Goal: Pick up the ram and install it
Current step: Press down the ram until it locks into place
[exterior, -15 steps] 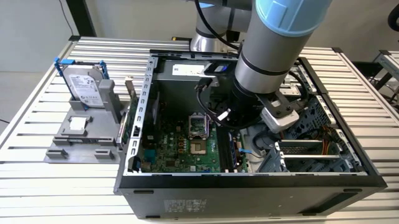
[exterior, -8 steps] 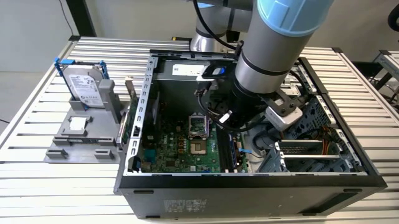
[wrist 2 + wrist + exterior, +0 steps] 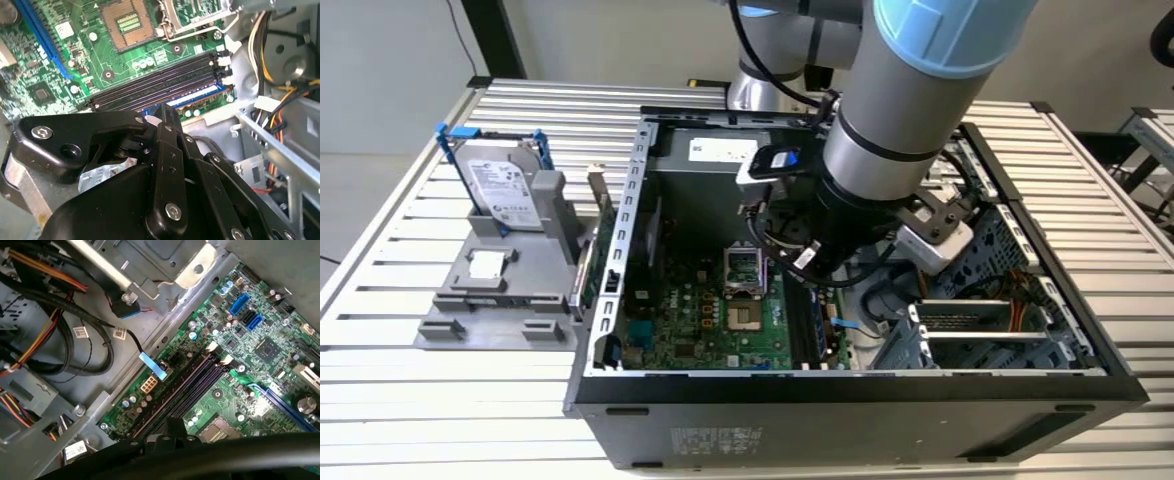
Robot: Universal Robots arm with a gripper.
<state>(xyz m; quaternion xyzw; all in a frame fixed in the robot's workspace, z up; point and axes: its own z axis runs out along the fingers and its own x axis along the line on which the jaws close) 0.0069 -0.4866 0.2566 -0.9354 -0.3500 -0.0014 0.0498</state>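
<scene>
Exterior view has the arm plunged into the open computer case (image 3: 630,250), the hand (image 3: 817,262) low over the green motherboard (image 3: 700,310), right by the memory slots (image 3: 807,325). In the second wrist view the hand (image 3: 167,112) hangs just above those slots (image 3: 155,87), and whether it grips anything I cannot tell; a thin blue-white edge just beyond the fingertips may be the ram (image 3: 192,97), seated or half-seated, but that's my guess. Risk now: if the stick sits skewed against the slot, pressing down could bend it or jam the white end latches (image 3: 223,60). Loose cables (image 3: 95,335) crowd close in the first wrist view and could snag.
</scene>
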